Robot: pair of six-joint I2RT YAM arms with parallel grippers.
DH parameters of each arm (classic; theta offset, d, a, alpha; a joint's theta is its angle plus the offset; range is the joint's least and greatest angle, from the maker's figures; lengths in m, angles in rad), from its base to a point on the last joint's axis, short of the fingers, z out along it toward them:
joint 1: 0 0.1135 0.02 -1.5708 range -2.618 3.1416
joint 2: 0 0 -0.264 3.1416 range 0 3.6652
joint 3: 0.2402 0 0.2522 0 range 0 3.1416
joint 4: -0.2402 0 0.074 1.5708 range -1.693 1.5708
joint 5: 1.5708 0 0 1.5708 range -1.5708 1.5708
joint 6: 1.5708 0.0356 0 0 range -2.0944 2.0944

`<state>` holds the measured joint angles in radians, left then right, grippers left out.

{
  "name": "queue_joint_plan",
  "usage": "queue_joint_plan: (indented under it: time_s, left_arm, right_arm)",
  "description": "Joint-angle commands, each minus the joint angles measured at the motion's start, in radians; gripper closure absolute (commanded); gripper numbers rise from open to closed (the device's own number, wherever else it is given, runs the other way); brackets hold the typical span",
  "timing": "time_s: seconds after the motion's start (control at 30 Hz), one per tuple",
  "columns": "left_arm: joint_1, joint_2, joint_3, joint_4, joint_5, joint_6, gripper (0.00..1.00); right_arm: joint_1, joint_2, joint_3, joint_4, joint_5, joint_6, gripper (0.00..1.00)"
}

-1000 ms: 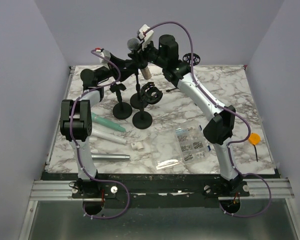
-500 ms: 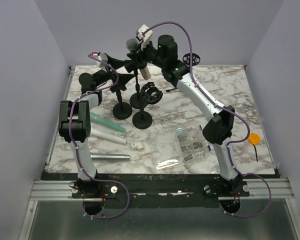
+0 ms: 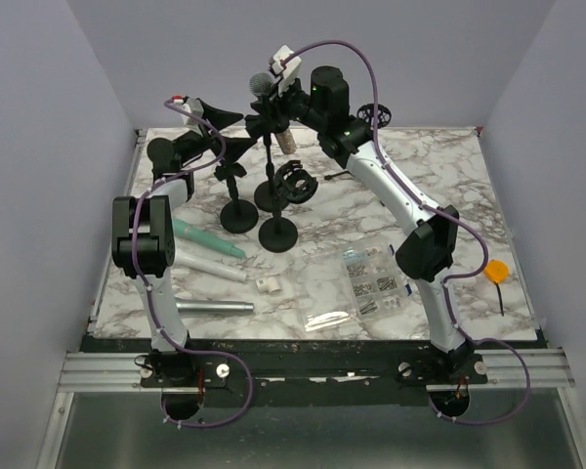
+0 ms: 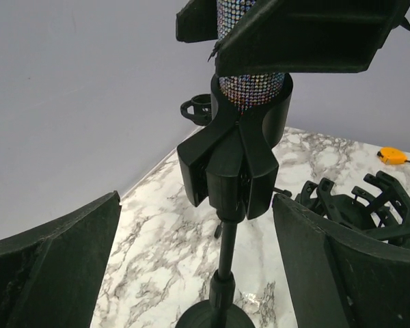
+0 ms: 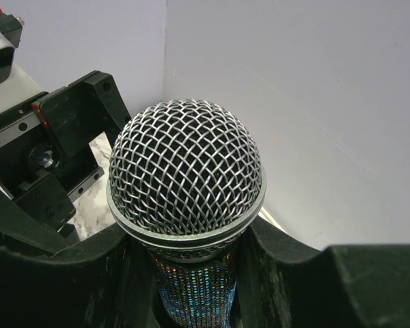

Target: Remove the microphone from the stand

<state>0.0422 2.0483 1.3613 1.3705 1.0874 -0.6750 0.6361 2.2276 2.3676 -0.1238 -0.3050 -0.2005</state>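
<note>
The microphone (image 5: 186,167) has a silver mesh head and a glittery body (image 4: 250,87). It sits upright in the black clip (image 4: 234,164) of the stand (image 3: 271,171), whose round base (image 3: 278,233) rests on the marble table. My right gripper (image 5: 191,280) is shut on the glittery body just below the head, and shows in the top view (image 3: 275,101). My left gripper (image 3: 234,127) hangs open to the left of the stand. Its fingers (image 4: 58,273) stand wide on either side of the clip and pole, touching neither.
A black shock mount (image 3: 295,183) and a second short stand (image 3: 239,217) sit close by the stand's base. Teal and white tubes (image 3: 207,242), a metal rod (image 3: 215,307), bags of screws (image 3: 374,278) and an orange tape measure (image 3: 496,271) lie on the table (image 3: 449,186).
My left gripper has opened off the stand and drawn back to the left. My right gripper has kept its hold on the microphone without moving.
</note>
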Motion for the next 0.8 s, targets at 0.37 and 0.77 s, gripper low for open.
queue_joint_plan:
  time_s: [0.37, 0.77]
  left_arm:
    - [-0.037, 0.054, 0.077, 0.096, 0.059, -0.075, 0.28]
    - [-0.039, 0.062, 0.089, 0.121, 0.048, -0.103, 0.29]
  right_arm:
    - [0.002, 0.012, 0.067, 0.033, -0.019, 0.018, 0.99]
    - [0.002, 0.016, 0.065, 0.041, -0.028, 0.033, 0.99]
